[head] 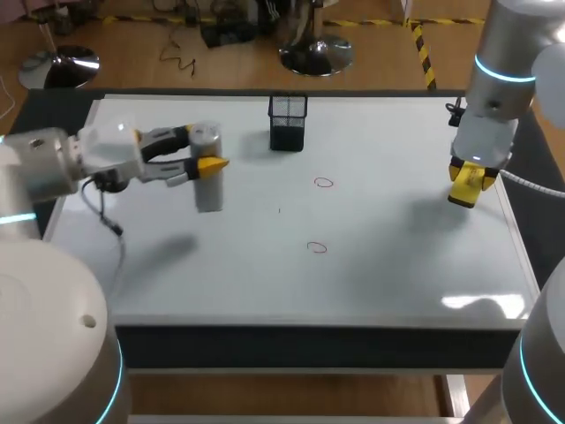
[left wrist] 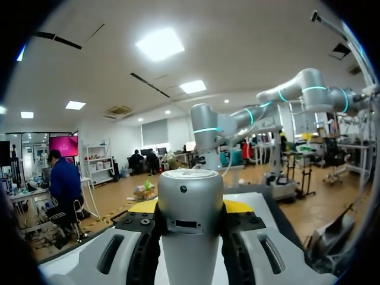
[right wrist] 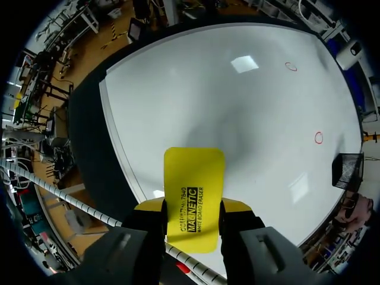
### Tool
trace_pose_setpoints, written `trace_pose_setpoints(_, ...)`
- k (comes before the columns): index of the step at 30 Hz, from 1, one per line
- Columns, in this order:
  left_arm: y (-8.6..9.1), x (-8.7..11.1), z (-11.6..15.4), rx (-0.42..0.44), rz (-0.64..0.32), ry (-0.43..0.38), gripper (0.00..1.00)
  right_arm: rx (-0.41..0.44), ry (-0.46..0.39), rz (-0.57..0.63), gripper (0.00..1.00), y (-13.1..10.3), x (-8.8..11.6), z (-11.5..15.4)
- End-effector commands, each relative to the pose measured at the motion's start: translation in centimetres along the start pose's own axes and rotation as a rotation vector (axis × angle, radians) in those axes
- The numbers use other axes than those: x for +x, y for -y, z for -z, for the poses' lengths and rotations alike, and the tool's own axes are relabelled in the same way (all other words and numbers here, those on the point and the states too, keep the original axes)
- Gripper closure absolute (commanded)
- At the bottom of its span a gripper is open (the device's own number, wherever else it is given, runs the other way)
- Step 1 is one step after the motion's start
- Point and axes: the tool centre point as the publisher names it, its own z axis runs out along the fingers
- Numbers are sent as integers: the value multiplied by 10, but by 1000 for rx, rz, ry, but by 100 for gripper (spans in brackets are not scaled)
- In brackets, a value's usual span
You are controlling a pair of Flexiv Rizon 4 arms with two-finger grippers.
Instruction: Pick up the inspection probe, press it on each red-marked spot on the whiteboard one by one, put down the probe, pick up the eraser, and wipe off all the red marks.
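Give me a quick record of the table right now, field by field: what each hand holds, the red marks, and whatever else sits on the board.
left hand: shut on the inspection probe, held upright over the left part of the whiteboard
right hand: shut on the yellow eraser, by the whiteboard's right edge
far red mark: small loop near the middle, not wiped
near red mark: small loop, closer to the robot, not wiped
probe position: left of both marks, on neither
mesh holder: black, standing near the far edge
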Motion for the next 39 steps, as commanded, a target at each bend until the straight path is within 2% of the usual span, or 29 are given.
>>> trace_pose_setpoints(1,-8,-24,-55,11,4,-128,100,2,-2,2,100,0,0,0)
trace_pose_setpoints(14,-23,-39,-149,61,55,-348,100,2,-2,2,100,0,0,0)
trace_pose_setpoints(22,-31,-45,-193,81,74,-408,100,2,-2,2,100,0,0,0)
trace_pose_setpoints(30,-42,-46,-217,88,87,-423,100,2,-2,2,100,0,0,0)
trace_pose_setpoints(39,-57,-48,-222,90,107,-421,100,2,-2,2,100,0,0,0)
